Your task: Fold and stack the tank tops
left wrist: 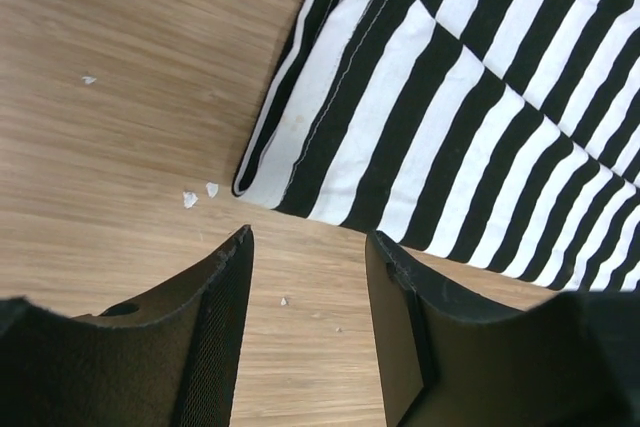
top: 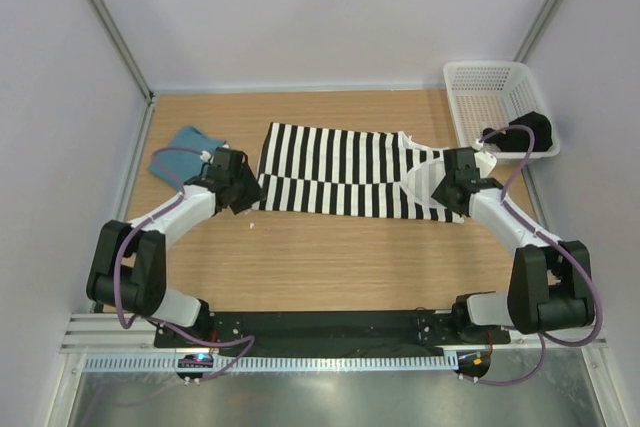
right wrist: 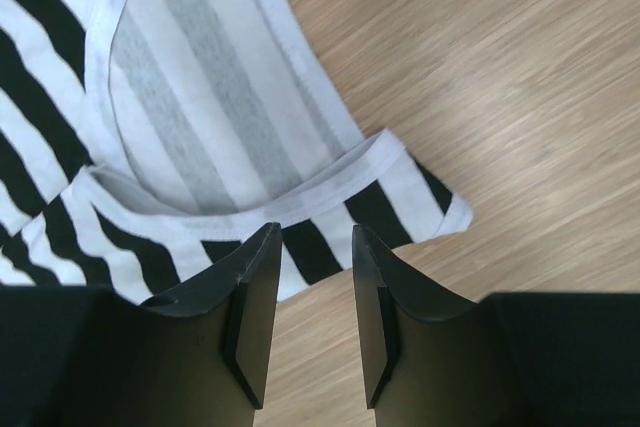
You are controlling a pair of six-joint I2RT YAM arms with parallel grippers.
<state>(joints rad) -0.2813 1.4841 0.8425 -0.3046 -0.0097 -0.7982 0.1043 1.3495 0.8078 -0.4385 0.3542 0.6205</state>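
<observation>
Robot lab test cell, not a home. Plain pale panel walls [top: 300, 7] box in a wood-look table [top: 330, 267], with bare metal frame posts [top: 105, 17] running up at the back corners. Left arm [top: 150, 237] and right arm [top: 530, 247] are bolted to a black base plate [top: 330, 332] at the near edge, with a slotted cable duct [top: 330, 362] in front and purple cables [top: 125, 292] looped loose. Only household bits (laundry stuff): striped tank top, teal top, white mesh basket [top: 495, 97] with a black garment in it.

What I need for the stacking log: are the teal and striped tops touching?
Apart. The top view shows a strip of bare table between the teal top and the striped top.
</observation>
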